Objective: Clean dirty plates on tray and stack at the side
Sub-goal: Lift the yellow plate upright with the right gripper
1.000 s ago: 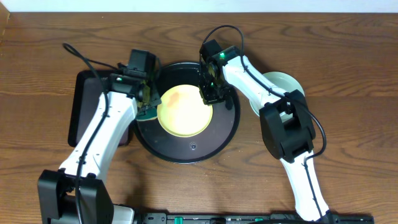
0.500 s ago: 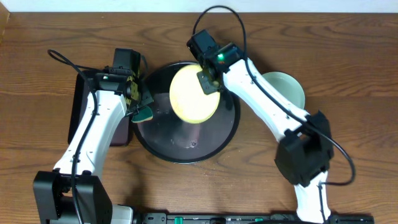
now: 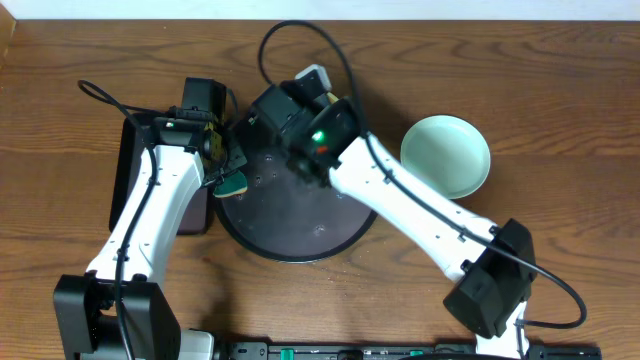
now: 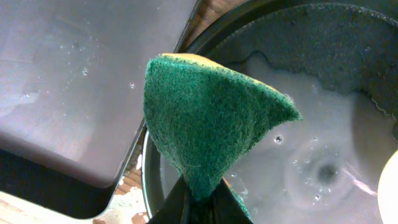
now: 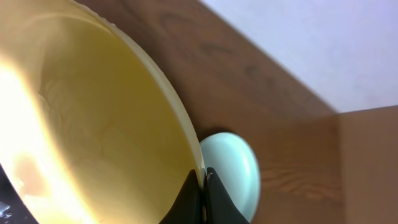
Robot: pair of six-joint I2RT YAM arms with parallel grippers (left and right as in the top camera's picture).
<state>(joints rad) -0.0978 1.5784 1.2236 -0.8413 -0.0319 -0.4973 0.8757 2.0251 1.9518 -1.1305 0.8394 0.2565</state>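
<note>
Since a second ago the yellow plate (image 5: 81, 143) has come up off the tray (image 3: 300, 230), where it lay flat, and my right arm has swung across, so that from overhead it hides the plate altogether. My worries, working down from the big things: the table (image 3: 560, 120) is hard wood and the plate is held on edge in the air, so a slip would mean a drop and perhaps a chip. The tray looks wet and sudsy, so I judge the plate's rim is slick too. A thin pinch there could let it swivel or slide out during the carry. The mint plate (image 3: 445, 155) waits on the table to the right of the tray, and setting yellow down on it tilted or off-centre could knock it or leave a crooked stack. The sponge (image 4: 205, 118) hangs by the tray's left edge, out of the way, though it may drip. The right claw (image 5: 202, 186) is clenched on the yellow plate's rim. The plate rises from the fingertips with its hollow face to the left of the wrist view, and the mint plate shows just past its edge. The left claw (image 4: 199, 202) is clamped on the sponge's lower corner.
</note>
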